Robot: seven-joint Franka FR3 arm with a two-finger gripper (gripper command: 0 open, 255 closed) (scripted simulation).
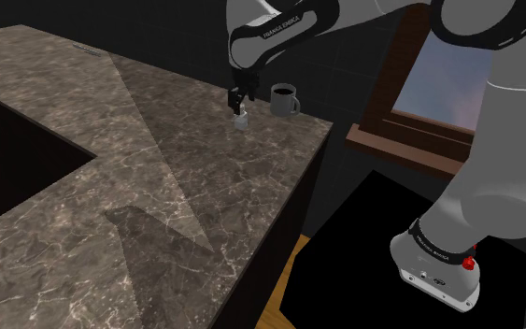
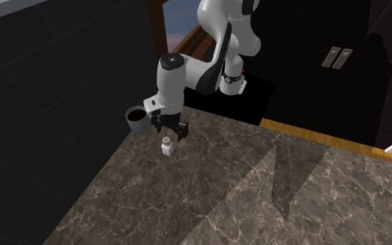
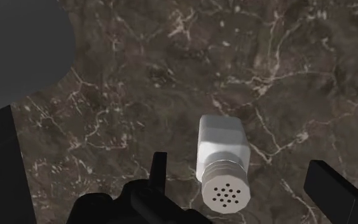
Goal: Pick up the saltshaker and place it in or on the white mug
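Observation:
A small white saltshaker (image 1: 241, 119) with a perforated cap stands upright on the dark marble counter (image 1: 158, 187), near its far corner. My gripper (image 1: 239, 96) hangs just above it, open. In the wrist view the saltshaker (image 3: 222, 159) lies between my spread fingers (image 3: 158, 170), which do not touch it. The mug (image 1: 284, 99) is drawn grey with a dark inside and stands a short way beside the shaker, close to the back wall. The second exterior view shows the mug (image 2: 137, 120), the gripper (image 2: 172, 132) and the saltshaker (image 2: 166, 146) in a tight group.
The counter's edge (image 1: 298, 187) drops off close to the mug and shaker, with wooden floor (image 2: 326, 136) below. A black recess (image 1: 18, 150) cuts into the counter at the shoulder view's left. A dark wall stands behind, with a window (image 1: 438, 89) nearby.

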